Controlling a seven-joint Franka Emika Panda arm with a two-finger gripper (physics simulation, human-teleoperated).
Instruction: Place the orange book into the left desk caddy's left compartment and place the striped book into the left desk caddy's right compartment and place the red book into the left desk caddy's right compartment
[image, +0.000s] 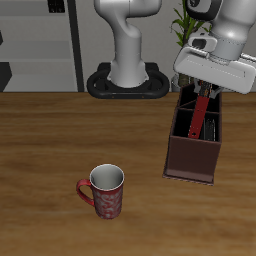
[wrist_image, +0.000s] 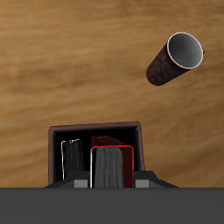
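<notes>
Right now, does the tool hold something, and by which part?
Yes. The tool holds the red book by its upper edge, while the book's lower part is inside the left desk caddy.

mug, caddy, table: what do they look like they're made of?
Mug: likely glazed ceramic, with a red patterned outside and a plain pale inside.
Left desk caddy: dark maroon-brown, matte, flat panels; could be painted wood or plastic, the render leaves it open.
Table: wood look, warm brown planks with visible grain and little sheen.
</notes>
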